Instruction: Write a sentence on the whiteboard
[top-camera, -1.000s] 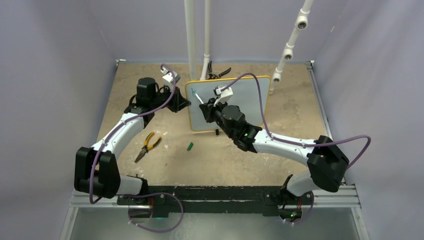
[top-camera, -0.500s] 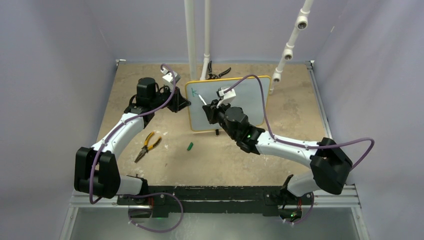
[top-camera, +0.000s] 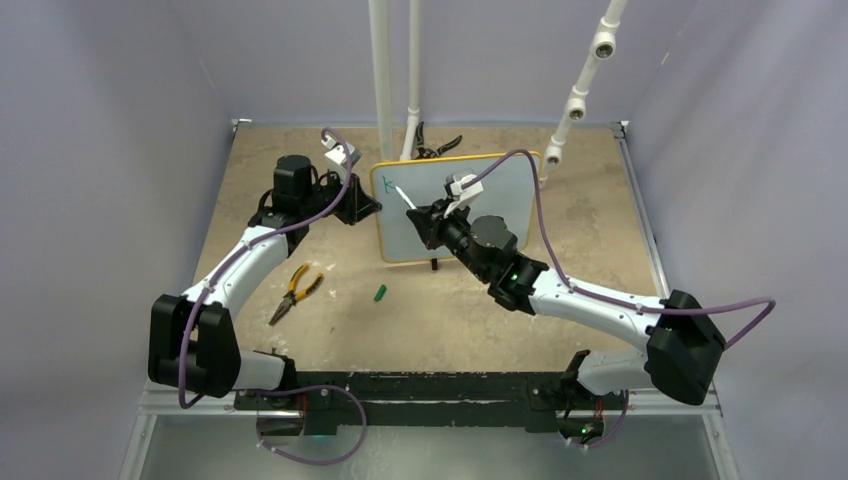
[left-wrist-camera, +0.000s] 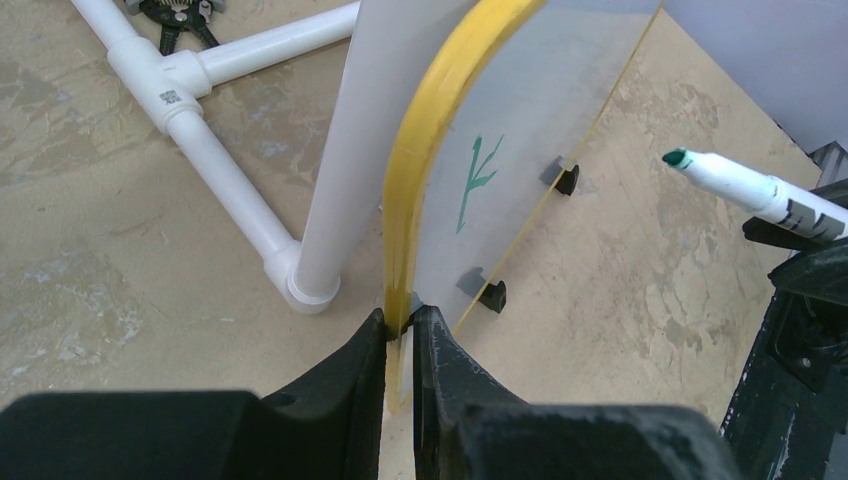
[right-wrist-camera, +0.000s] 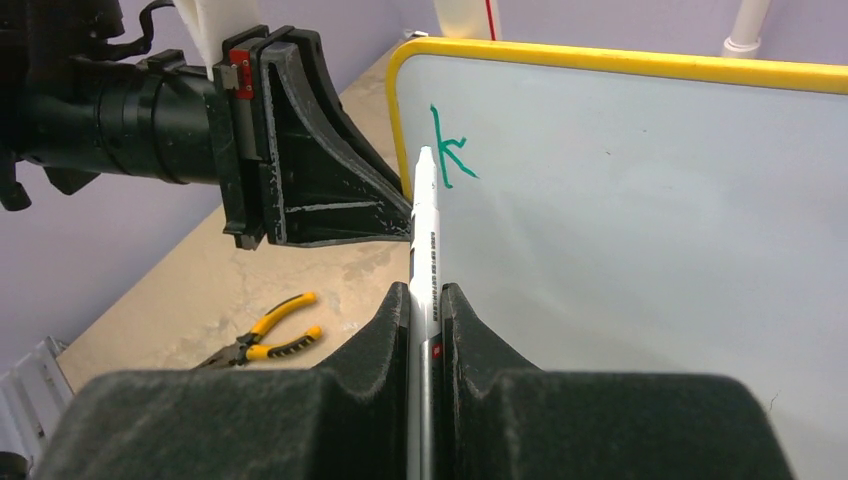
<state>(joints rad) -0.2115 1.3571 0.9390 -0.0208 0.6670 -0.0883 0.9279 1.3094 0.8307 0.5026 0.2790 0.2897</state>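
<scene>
Mottled tan, stone-like sheeting covers the table, with plain lavender walls around it and smooth white plastic pipes rising behind the whiteboard; the whiteboard stands upright near the far middle of the table, a glossy white rectangle in a thin yellow frame with rounded corners, on small black feet; of the sentence only a single teal-green letter k is written, in the upper corner of the whiteboard nearest the left arm; the left gripper is closed on the whiteboard's yellow side edge, its matt black fingers pinching the frame from both faces below that corner; the right gripper is closed on the marker pen, a slim white barrel with grey print and a green tip, gripped at mid-length and pointing up toward the k; in the left wrist view the tip sits clear of the whiteboard's face, near it but not touching; yellow-handled pliers lie flat on the table in front of the whiteboard toward the left arm's side; a small green cap lies just in front of the whiteboard's near corner; a black-handled tool lies behind the whiteboard beside the pipe bases.
</scene>
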